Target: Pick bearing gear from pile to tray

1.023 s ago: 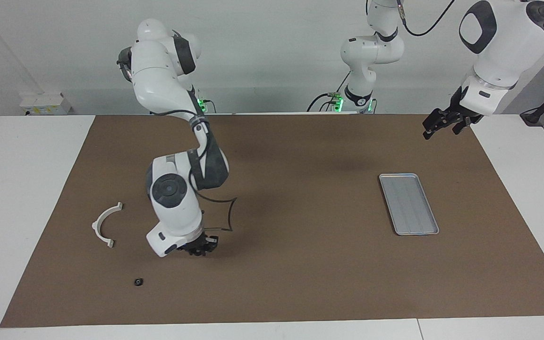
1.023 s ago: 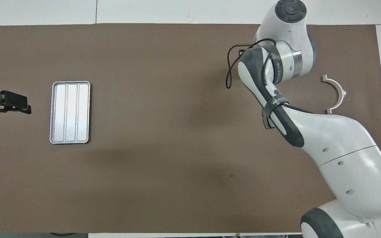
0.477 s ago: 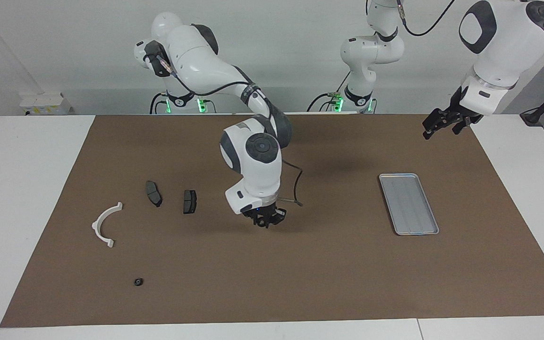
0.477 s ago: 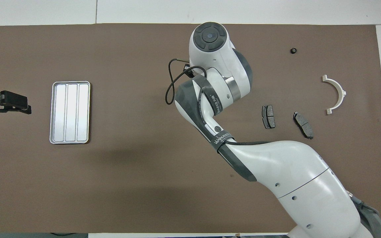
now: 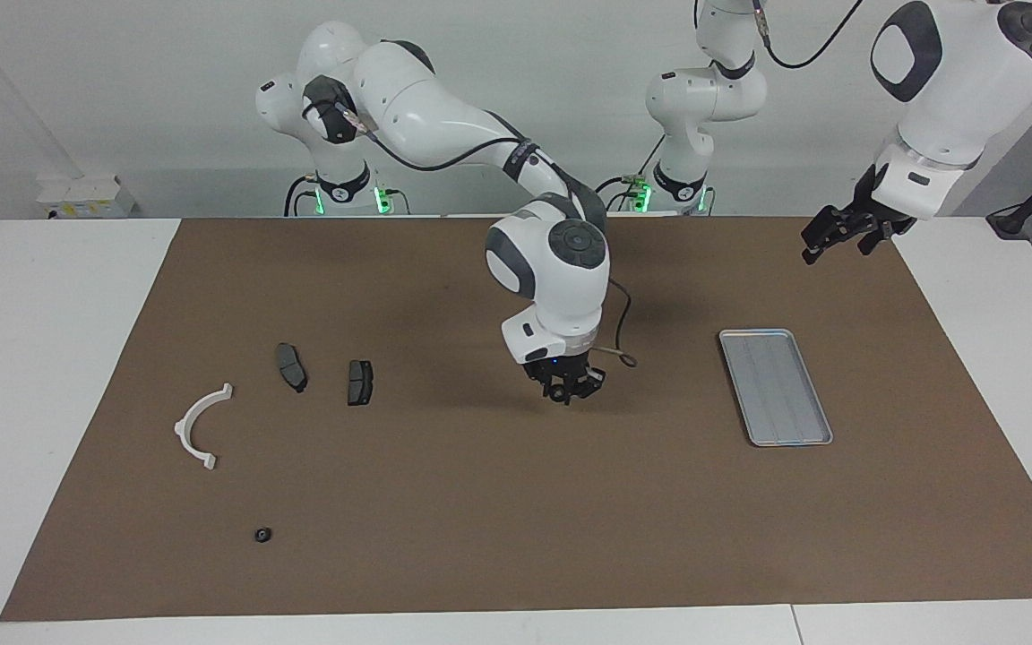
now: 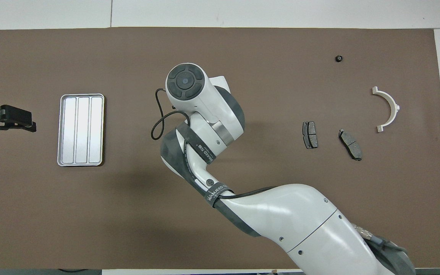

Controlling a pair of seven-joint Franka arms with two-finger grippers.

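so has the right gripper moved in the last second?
Yes. The right gripper has travelled from beside the white bracket, past the brake pads, toward the tray.

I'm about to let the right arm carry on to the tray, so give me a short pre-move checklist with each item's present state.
1. Right claw shut over the bare mat between pile and tray: ok.
2. Small part seen between its fingertips: cannot tell; the claw hides whatever it carries.
3. Tray flat on the mat, nothing in it: ok.
4. Mat between right claw and tray free of parts: ok.
5. Left claw open, waiting by the middle of the mat's edge at its own end, off the tray: ok.
6. Rest of the pile apart from the arm: two brake pads, white bracket, small black piece: ok.
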